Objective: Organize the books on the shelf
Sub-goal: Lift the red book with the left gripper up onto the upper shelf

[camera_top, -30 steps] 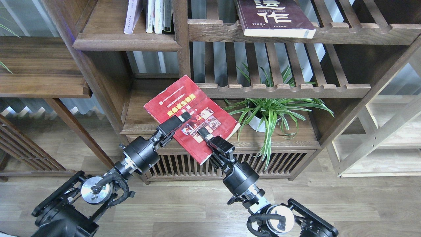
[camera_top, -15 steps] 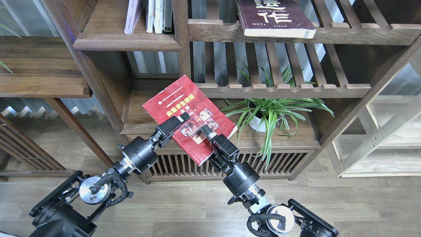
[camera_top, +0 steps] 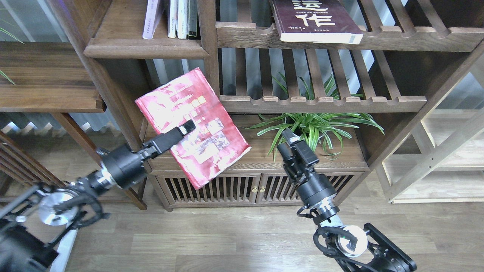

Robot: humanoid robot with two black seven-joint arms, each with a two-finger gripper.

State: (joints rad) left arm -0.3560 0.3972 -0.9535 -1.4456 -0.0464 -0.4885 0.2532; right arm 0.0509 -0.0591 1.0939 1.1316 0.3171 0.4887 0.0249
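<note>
Left hand [camera_top: 184, 129]: grips the red book [camera_top: 193, 126] at its cover, tilted in the air, probably for lifting to the shelf [camera_top: 145, 49].
Right hand [camera_top: 290, 141]: free, fingers apart, beside the plant [camera_top: 314, 126].
Maroon book [camera_top: 315, 19]: flat on the upper rack [camera_top: 340, 37].

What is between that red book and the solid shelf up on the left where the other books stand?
Nothing stands in the open gap between the red book and the shelf. The shelf's thick front edge overhangs it, and upright books fill the right end.

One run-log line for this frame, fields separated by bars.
left claw: shut on red book, book lifted and tilted | right claw: off the book, by plant | maroon book: on slatted rack
</note>
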